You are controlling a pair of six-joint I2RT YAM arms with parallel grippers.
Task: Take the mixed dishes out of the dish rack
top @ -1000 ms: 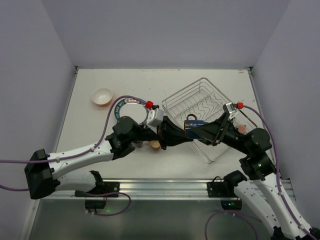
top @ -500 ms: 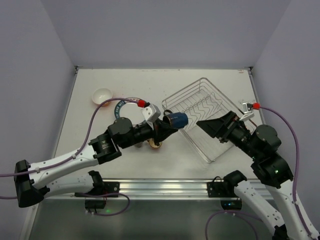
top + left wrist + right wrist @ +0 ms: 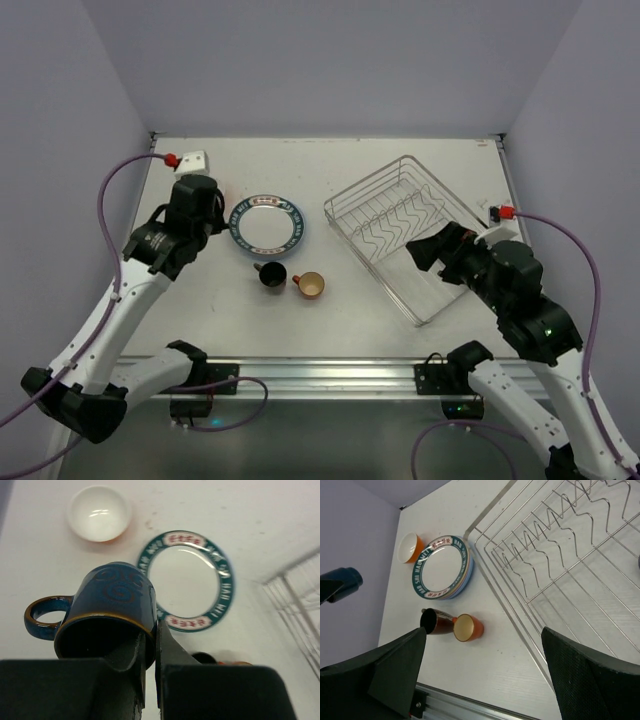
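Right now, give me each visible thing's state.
blue mug: held by its rim, tipped
left end effector: shut on blue mug
right end effector: open, empty
dish rack: visible slots empty
plate stack: on table, patterned-rim one on top
orange bowl: upright on table
dark mug: upright on table
orange mug: upright beside dark mug

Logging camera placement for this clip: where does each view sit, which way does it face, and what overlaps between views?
Top external: above and behind the bases, looking down at the table; both arms show.
Left wrist: on the left arm, looking down past the left gripper, shut on the blue mug, to the patterned plate and orange bowl.
Right wrist: over the dish rack, looking toward the plate; the open right gripper frames the bottom.
Shared: all three show the patterned plate; right wrist also catches the blue mug.
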